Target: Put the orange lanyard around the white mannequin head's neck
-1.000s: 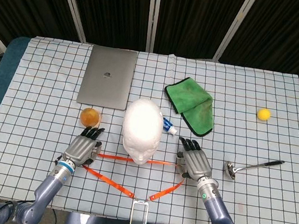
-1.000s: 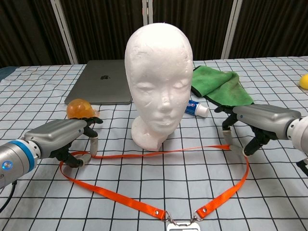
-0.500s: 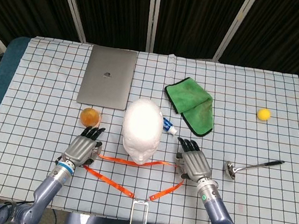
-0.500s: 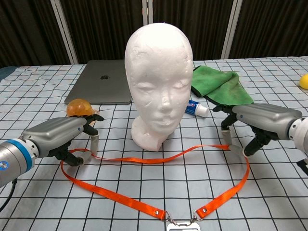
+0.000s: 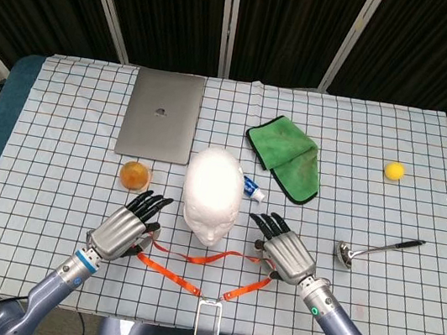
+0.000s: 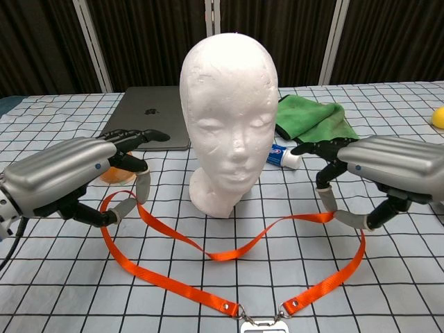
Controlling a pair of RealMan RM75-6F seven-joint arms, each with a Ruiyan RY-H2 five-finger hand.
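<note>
The white mannequin head stands upright mid-table, facing me. The orange lanyard hangs as a loop in front of its base, with its far strand sagging in a V. Its clear badge holder lies at the near table edge. My left hand pinches the loop's left end between thumb and a finger, raised off the table, other fingers spread. My right hand pinches the right end the same way. The hands flank the head, both nearer to me than it.
A closed grey laptop lies behind the head. A green cloth and a small tube are at its right. An orange ball sits by my left hand. A ladle and a yellow ball are far right.
Both hands have risen off the table with the lanyard ends. The far strand, flat before, now sags in a V.
</note>
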